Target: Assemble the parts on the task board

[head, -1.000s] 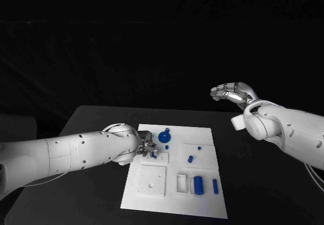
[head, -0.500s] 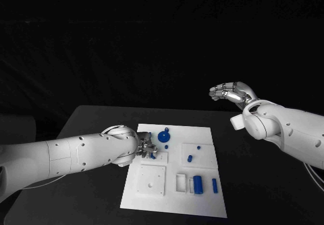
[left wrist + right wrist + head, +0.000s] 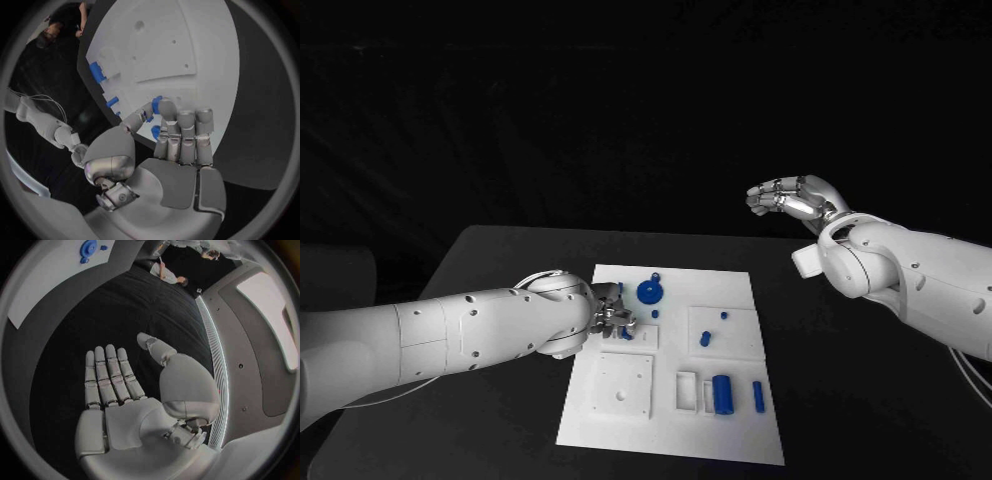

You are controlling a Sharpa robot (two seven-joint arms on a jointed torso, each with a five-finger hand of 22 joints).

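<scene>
- The left robot hand [image 3: 612, 318] has barely moved since a second ago and still pinches a blue part [image 3: 156, 105] over the board [image 3: 733, 430], left of centre.
- The right robot hand [image 3: 793, 198] stays raised beyond the counter [image 3: 502, 260], fingers loose, holding nothing.

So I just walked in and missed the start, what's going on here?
The robot is assembling small blue parts on a white task board. Its left hand is down at the board, pinching a small blue part. Its right hand is raised off to the side, holding nothing. Other blue parts lie on the board.
</scene>
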